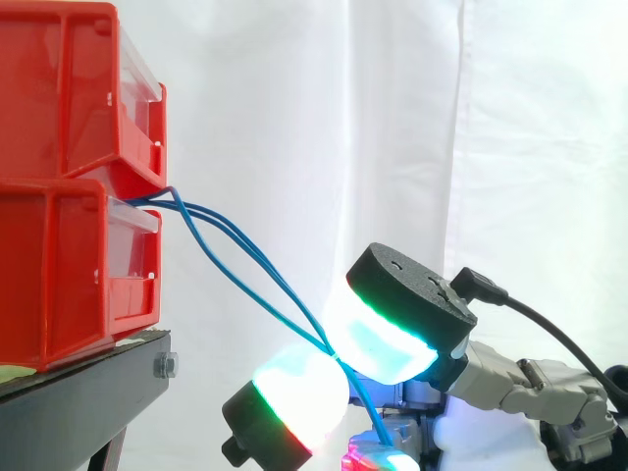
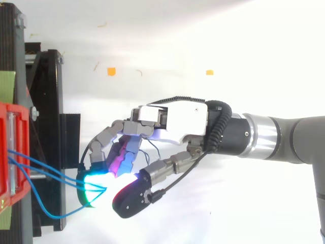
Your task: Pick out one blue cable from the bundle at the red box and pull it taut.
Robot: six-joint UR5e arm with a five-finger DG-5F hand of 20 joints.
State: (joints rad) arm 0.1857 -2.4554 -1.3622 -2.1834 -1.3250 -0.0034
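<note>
My hand point(image 2: 175, 119) is closed in a pinch on the blue cables point(image 1: 245, 265): my fingers curl in toward the thumb, and two glowing pads point(image 1: 383, 339) press together on the strands where they meet. In the side view the thumb's pad sits above the cables and a finger's pad below, with the strands caught in the seam between them. More than one strand runs into that pinch; I cannot tell exactly how many I hold. From my fingertips the cables climb away from my wrist to the red box point(image 1: 59, 265), entering at the gap between its upper and lower bins, well ahead of my hand. They run there in a gentle curve. In the top view one strand hangs in a slack loop just beyond my fingertips. The box stands on a black stand point(image 1: 88, 383).
</note>
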